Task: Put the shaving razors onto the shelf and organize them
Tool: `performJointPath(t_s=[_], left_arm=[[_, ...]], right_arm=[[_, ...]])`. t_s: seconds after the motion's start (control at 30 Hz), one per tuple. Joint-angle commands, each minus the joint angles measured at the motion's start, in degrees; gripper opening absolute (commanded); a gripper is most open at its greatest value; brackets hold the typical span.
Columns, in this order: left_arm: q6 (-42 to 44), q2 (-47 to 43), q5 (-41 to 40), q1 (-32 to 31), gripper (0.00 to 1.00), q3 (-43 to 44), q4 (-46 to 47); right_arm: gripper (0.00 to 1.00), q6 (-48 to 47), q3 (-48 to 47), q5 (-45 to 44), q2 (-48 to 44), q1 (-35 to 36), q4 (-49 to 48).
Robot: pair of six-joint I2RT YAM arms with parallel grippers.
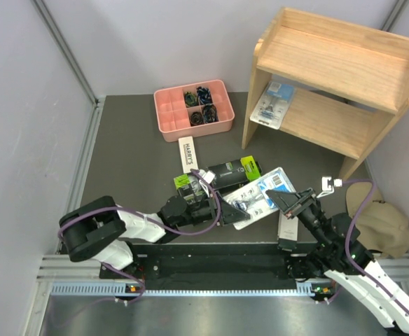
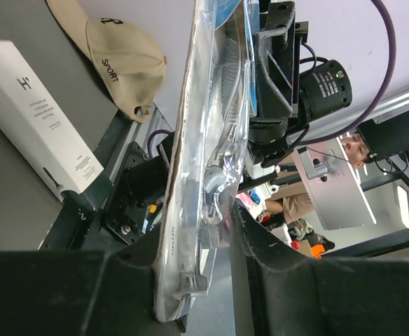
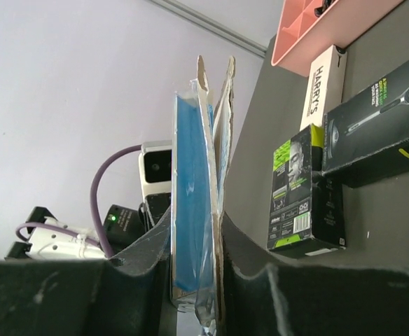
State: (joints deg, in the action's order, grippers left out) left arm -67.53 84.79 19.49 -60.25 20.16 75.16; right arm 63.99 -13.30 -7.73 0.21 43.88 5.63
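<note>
A clear blister pack with a blue card (image 1: 257, 197) hangs above the table between both grippers. My left gripper (image 1: 225, 208) is shut on its lower-left end, seen edge-on in the left wrist view (image 2: 211, 105). My right gripper (image 1: 283, 198) is shut on its blue card end (image 3: 190, 154). A second blister pack (image 1: 274, 103) lies on the lower tier of the wooden shelf (image 1: 344, 52). Two black boxes with lime-green ends (image 1: 232, 170) (image 1: 188, 183) lie by the left gripper. One white box (image 1: 188, 154) lies behind them, another (image 1: 288, 227) under my right arm.
A pink divided tray (image 1: 169, 115) of small dark items stands at the back centre. A beige cap (image 1: 383, 224) lies at the right edge, also in the left wrist view (image 2: 117, 59). Grey walls close in left and right.
</note>
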Motion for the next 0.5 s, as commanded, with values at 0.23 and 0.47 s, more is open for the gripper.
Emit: performJointPath(t_s=[0.23, 0.47], left_arm=[[11.18, -16.31, -4.45, -0.40, 0.16, 1.81, -21.18], [12.68, -20.19, -5.51, -0.40, 0.32, 1.63, -26.81]], right_arm=[[0.00, -2.29, -2.08, -2.82, -4.69, 0.33, 4.57], [0.00, -2.11, -1.82, -2.73, -4.69, 0.33, 4.39]])
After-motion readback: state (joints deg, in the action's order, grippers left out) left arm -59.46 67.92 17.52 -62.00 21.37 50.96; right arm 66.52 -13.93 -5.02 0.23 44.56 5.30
